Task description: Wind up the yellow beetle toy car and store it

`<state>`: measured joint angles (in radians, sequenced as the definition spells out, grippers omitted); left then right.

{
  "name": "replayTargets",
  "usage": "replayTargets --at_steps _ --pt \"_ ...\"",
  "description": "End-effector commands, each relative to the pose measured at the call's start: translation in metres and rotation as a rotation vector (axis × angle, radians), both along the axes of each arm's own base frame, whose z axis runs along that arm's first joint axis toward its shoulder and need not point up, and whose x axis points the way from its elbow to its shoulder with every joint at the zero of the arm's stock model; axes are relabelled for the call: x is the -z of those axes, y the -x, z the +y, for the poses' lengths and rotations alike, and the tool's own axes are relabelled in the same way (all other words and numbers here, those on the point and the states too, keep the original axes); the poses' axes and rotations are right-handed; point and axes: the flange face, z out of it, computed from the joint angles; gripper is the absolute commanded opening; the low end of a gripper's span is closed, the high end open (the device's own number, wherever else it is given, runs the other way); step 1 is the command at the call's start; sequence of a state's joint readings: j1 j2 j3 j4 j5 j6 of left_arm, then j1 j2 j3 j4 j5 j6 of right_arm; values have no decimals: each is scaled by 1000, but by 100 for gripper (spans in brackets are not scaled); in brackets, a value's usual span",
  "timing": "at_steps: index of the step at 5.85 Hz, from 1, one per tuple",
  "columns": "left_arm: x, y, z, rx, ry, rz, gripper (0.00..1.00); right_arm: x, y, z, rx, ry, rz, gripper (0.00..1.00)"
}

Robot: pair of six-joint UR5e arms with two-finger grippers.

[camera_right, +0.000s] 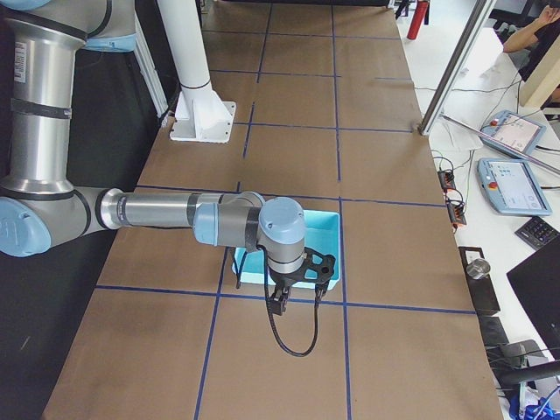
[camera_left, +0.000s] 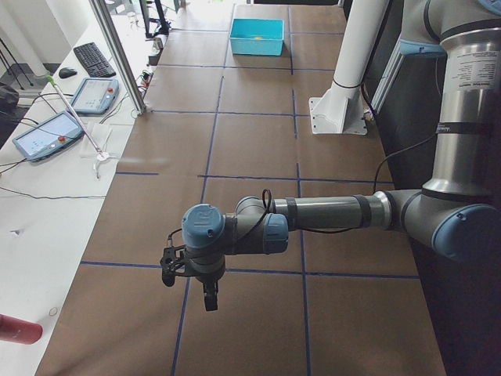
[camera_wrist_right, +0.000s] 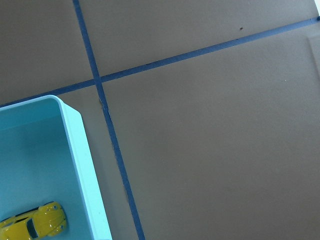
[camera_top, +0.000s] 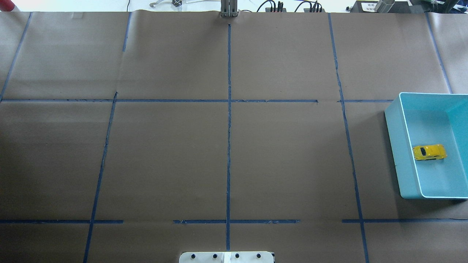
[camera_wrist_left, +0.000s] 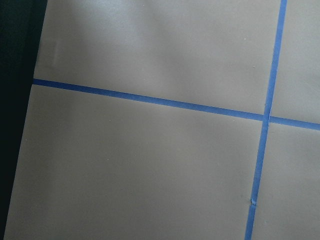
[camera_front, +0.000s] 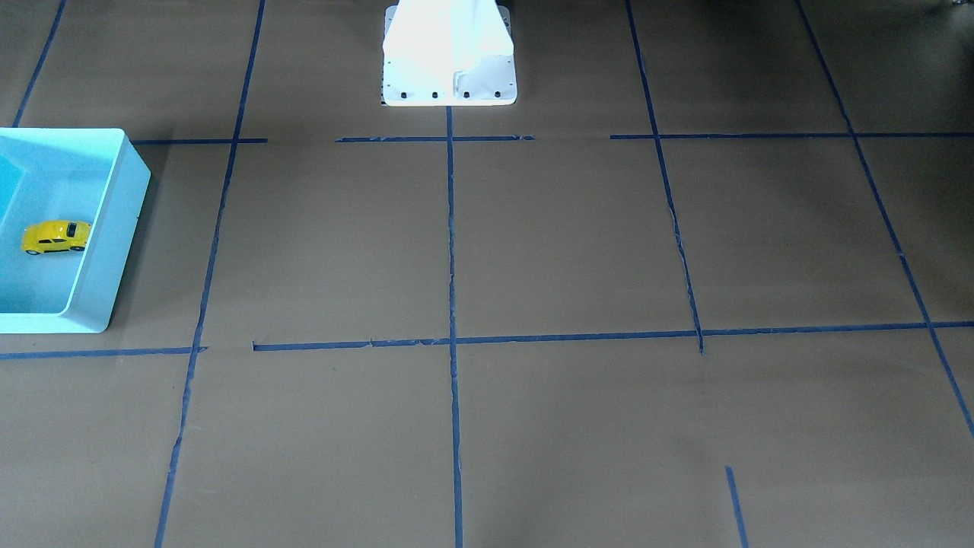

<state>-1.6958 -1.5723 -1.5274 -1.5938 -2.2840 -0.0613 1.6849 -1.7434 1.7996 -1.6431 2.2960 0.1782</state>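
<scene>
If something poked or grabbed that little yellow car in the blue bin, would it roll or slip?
The yellow beetle toy car stands on its wheels, so a nudge would probably roll it until the light blue bin stops it. Its rounded, glossy shell looks hard and likely slippery; being tiny, probably light.

One yellow beetle toy car (camera_top: pixel 430 152), one light blue bin (camera_top: pixel 398 146), two robot arms (camera_left: pixel 329 213) (camera_right: pixel 157 210).

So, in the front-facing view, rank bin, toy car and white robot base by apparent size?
Largest: light blue bin, though cropped at the frame edge.
Then: white robot base, also cropped.
Smallest by far: yellow beetle toy car.
</scene>
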Motion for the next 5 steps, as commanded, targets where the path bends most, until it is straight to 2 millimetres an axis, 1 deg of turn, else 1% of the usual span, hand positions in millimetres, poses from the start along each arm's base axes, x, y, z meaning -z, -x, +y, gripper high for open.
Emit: replayTargets --at_steps 1,5 --pt "0 0 0 -1 -1 2 100 5 1 -3 59 -63 -8 100" --pt "0 0 0 -1 -1 2 100 3 1 1 63 -60 -10 100"
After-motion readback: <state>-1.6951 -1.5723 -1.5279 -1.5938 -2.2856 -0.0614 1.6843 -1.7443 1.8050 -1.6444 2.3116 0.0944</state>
